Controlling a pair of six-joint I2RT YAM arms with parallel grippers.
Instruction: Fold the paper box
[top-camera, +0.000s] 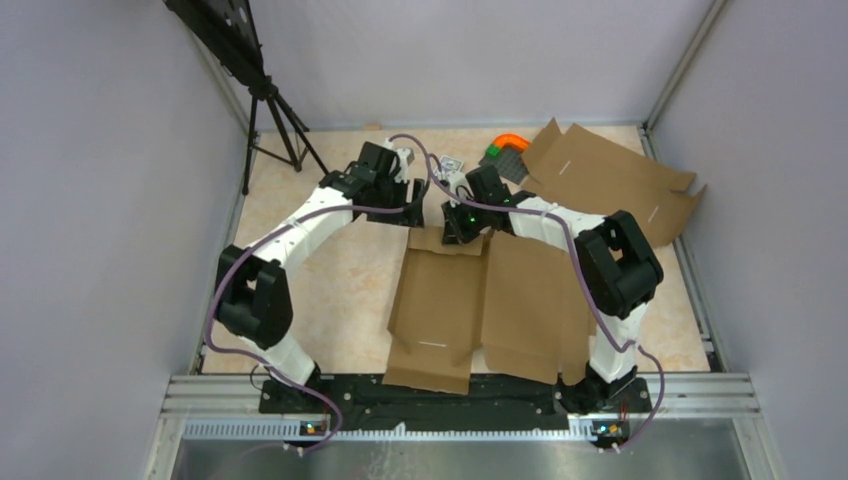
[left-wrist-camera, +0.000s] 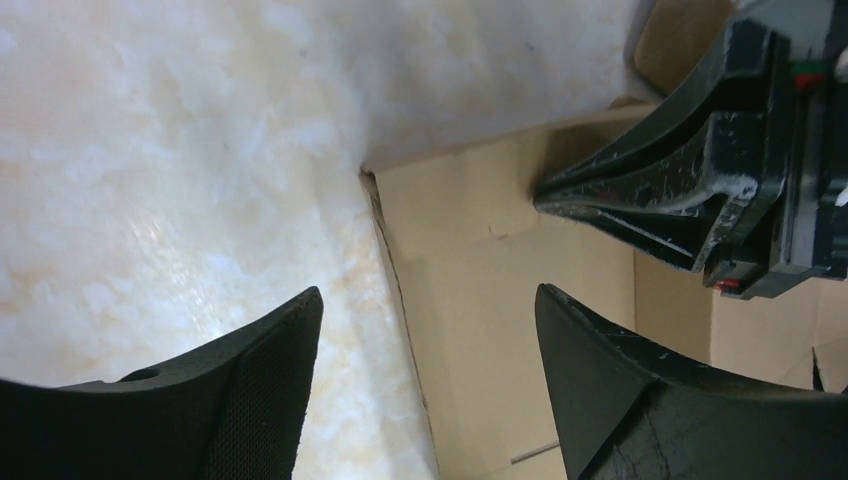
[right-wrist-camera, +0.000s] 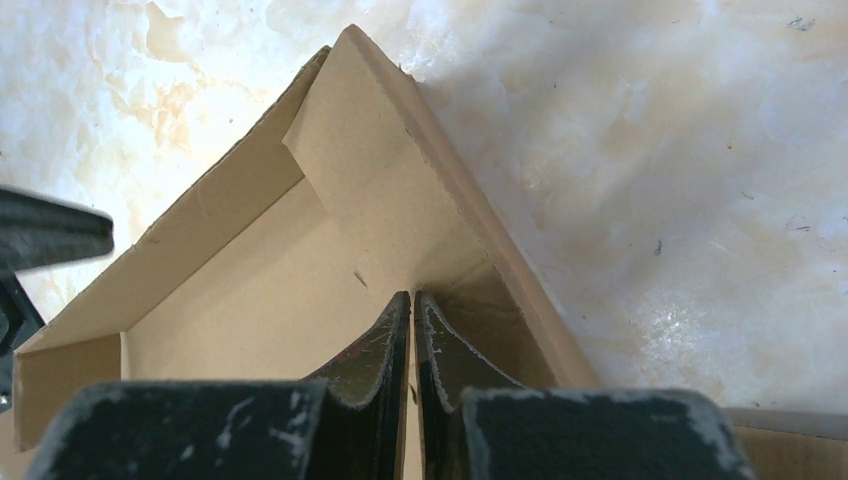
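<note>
Top: paper box (top-camera: 470, 300) lies centre, far end between left gripper (top-camera: 404, 208) and right gripper (top-camera: 461, 224).
Left wrist: left jaws wide, empty, straddling box edge. Unsupported wall may spring flat.
Right wrist: right fingers pinched shut, nothing between them, pressing on folded end flap. Slip could crush crease.

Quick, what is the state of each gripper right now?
Left gripper: open, holding nothing.
Right gripper: closed, holding nothing, down on the far end flap of the paper box.
</note>
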